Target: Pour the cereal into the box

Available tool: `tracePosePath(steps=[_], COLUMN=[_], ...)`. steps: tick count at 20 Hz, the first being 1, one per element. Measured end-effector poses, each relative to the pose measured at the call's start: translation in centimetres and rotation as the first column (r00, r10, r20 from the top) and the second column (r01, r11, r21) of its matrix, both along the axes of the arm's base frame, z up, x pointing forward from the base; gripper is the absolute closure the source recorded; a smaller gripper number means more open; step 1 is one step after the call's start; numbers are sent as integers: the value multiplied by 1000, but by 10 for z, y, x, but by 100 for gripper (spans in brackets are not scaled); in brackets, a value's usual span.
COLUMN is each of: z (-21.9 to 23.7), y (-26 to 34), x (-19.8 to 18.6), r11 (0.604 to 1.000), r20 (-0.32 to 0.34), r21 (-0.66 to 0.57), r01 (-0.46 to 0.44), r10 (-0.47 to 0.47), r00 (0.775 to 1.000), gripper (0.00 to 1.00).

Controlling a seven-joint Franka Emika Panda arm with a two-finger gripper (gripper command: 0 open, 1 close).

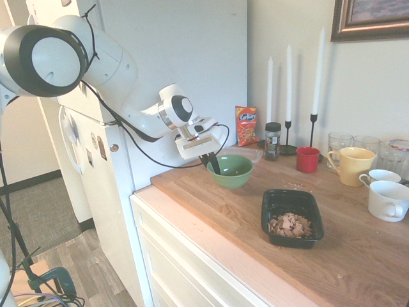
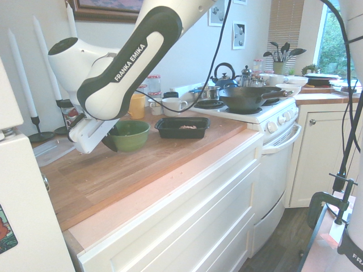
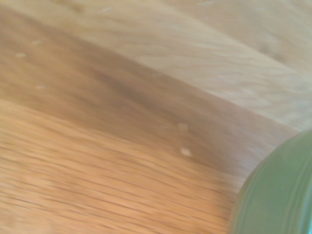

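The cereal [image 1: 291, 224] is lying as a small heap of light brown flakes inside the black box [image 1: 292, 217], which is sitting flat on the wooden worktop [image 1: 217, 204] toward its front edge. Judging from that, the pour looks finished: the flakes are already where the task wants them, and none are showing in the green bowl [image 1: 229, 171], whose visible inside looks bare.

The tool [image 1: 213, 164] is pinching the near rim of the bowl, one dark finger inside the wall and one outside, pressed together on it. The bowl is sitting upright and level, well apart from the box and closer to the fridge side of the worktop. From the opposite side the bowl [image 2: 130, 135] appears to be resting on the wood or just above it; contact cannot be told for sure. The wrist view is showing only blurred wood grain and a green curved edge of the bowl [image 3: 278, 195].

What seems to be left is small: letting go of the rim and drawing the arm clear.
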State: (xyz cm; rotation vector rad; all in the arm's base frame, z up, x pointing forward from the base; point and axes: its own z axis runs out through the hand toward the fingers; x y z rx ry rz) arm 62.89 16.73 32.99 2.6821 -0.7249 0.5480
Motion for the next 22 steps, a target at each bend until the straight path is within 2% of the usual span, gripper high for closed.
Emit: tracePosePath(steps=[5, 6, 12, 16, 22], z=[-17, -17, -16, -2, 54], y=[16, 17, 20, 22, -7], x=[2, 2, 3, 1, -1], r11=[1000, 1000, 1000, 992, 953], r20=[-11, -10, -13, -59, -113], r21=[-7, -7, 15, 128, 293], r01=[-19, -19, -7, 17, 74], r10=[19, 19, 7, -10, -42], r00=[1000, 1000, 1000, 998, 993], gripper=[100, 0, 0, 0, 0])
